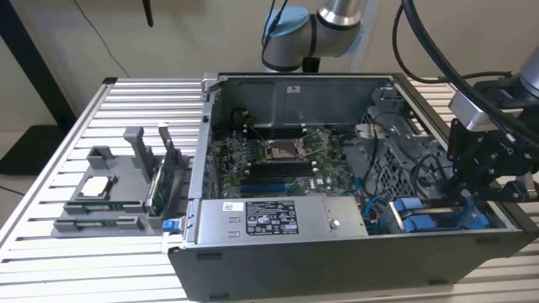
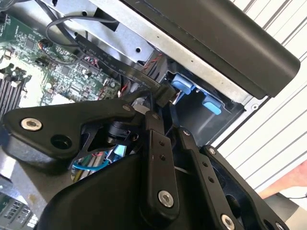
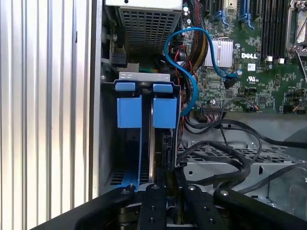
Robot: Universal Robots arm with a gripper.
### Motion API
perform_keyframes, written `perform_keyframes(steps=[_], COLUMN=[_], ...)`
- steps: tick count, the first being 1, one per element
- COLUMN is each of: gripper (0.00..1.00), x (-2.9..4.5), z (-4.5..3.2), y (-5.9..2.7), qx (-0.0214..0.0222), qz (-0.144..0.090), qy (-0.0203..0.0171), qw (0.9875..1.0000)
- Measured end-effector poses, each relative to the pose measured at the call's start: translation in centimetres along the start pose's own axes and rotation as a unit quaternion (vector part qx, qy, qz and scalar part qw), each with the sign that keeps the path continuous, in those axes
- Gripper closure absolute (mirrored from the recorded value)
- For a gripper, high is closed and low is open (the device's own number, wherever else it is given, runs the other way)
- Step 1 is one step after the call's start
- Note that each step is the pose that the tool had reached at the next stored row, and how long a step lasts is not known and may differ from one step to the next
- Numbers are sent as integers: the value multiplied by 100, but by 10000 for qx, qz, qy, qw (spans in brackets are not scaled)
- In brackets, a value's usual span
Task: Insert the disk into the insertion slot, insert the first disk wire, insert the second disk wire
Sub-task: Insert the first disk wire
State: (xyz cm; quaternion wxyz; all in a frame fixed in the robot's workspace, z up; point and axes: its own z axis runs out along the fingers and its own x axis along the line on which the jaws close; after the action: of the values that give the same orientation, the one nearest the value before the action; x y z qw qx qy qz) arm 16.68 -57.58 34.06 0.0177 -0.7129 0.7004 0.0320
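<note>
1. Slatted aluminium table [image 1: 50, 259] under everything, plain wall behind. The computer case [image 1: 337, 271] lay open on it, across the middle and right of the exterior view.
2. The step in hand looked like one of the wire steps, not the disk one. The disk [image 3: 164, 111] in its blue carrier sat down inside the insertion slot [image 3: 144, 75], at the lower right corner of the case in the exterior view. It looked fully seated to me.
3. The gripper [image 2: 157, 106] hung right at that bay, fingers pinched nearly together on the black plug of a disk wire [image 2: 165, 93]. Its flat black lead trailed off toward the motherboard [image 2: 72, 84]. The plug was just beside the blue fittings. I couldn't tell if it had reached the disk's socket, or whether it was the first wire or the second.
4. My guess at what the move from there called for: plug square to the disk's end and a gentle straight push along the bay. The gap looked tight, and a tilted plug would probably jam.
5. Stuff in the way: a blue data cable [image 3: 193, 91] looped close beside the bay, and a thick black cable bundle [image 3: 240, 158] lay over the metal floor near the fingers. Either could snag.
6. Elsewhere in the exterior view: a grey power-supply box [image 1: 269, 218] sat at the front of the case, and a grey parts tray [image 1: 126, 189] sat close beside the case on the exterior view's left.
</note>
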Motion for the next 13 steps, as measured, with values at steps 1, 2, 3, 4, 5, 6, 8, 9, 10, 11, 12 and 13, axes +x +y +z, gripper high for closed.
perform_keyframes(steps=[1, 2, 3, 4, 5, 6, 8, 9, 10, 11, 12, 13], gripper=[81, 81, 81, 81, 81, 81, 81, 81, 81, 81, 81, 81], x=[0, 0, 0, 0, 0, 0, -1, -1, -1, -1, -3, -6], z=[0, 0, 0, 0, 0, 0, 0, 0, 0, 0, 0, 0], y=[0, 0, 0, 1, 2, 4, 7, 7, 8, 8, 8, 9], qx=[0, 0, 0, 0, 0, 0, 0, 0, 0, 0, 0, 0], qz=[0, 0, 0, 0, 0, 1, 1, 1, 1, 1, 1, 1], qy=[0, 0, 0, 0, 0, 0, 0, 0, 1, 2, 2, 3], qw=[10000, 10000, 10000, 10000, 10000, 10000, 10000, 10000, 10000, 10000, 10000, 10000])
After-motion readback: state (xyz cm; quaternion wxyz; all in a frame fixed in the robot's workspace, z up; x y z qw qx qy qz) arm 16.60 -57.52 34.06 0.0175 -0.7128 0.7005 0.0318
